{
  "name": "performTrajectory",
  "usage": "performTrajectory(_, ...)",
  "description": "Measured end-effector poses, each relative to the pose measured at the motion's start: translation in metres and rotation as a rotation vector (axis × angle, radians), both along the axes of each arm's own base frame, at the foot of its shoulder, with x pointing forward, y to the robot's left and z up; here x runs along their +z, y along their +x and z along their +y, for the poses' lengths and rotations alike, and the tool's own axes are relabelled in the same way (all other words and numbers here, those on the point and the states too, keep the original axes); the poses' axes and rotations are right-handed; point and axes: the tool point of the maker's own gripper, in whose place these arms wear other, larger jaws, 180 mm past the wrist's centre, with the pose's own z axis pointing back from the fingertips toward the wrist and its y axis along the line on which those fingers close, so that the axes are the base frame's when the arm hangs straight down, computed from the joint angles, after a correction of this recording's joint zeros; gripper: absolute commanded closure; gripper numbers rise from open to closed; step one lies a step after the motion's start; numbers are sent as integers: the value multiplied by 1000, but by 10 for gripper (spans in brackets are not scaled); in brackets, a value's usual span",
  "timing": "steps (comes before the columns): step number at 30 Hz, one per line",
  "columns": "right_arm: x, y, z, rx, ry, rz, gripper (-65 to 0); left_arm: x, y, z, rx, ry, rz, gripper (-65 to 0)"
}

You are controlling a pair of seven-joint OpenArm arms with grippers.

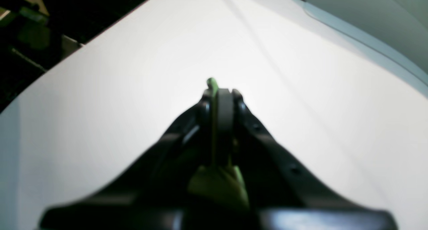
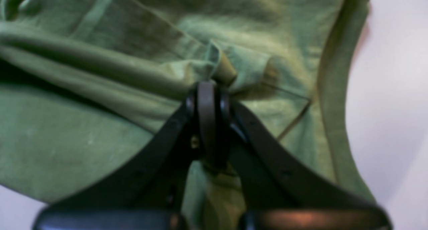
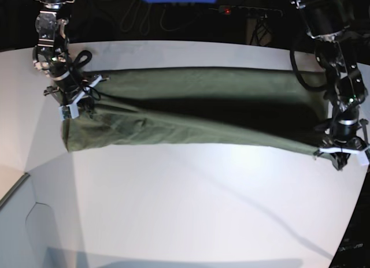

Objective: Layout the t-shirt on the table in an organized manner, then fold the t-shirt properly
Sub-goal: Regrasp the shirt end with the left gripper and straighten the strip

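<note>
Right gripper (image 2: 208, 89): jaws pressed together on a bunched fold of the t-shirt (image 2: 100, 123), with a small tuck of cloth standing proud just beyond the tips. Left gripper (image 1: 222, 93): jaws likewise closed, a thin sliver of green fabric caught between them and more cloth gathered behind the tips. Both grips appear narrow, taken near an edge of the cloth.

In the base view the right gripper (image 3: 72, 103) sits at that view's left and the left gripper (image 3: 341, 149) at its right, well apart. The t-shirt (image 3: 196, 106) is stretched between the 2 as a long olive band, partly doubled over itself, with a dark fold line running along its middle. It lies across the far half of the table (image 3: 191, 198); the near half is bare white surface. The left end hangs in a loose flap below the right gripper. Which parts are collar and sleeves cannot be told.

Judgement: the layout step is in hand, not the folding. To do it well, the 2 arms should hold even tension, travel together toward the near edge and lower the cloth so the doubled layer opens flat. Unequal pull risks dragging the thin pinch at the left gripper free. Release only once the fabric rests on the table without creases.
</note>
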Motion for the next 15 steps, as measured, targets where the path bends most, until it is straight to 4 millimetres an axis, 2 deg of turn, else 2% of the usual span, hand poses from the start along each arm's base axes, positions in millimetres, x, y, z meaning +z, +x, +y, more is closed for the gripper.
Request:
performTrajectory(3, 0, 0, 0, 0, 0, 1, 0, -10, -21, 9, 31, 3, 31, 0)
performTrajectory(9, 0, 0, 4, -3, 11, -3, 0, -47, -64, 17, 62, -3, 144, 0)
performTrajectory(15, -1, 0, 4, -3, 12, -3, 0, -79, -78, 20, 83, -42, 220, 0)
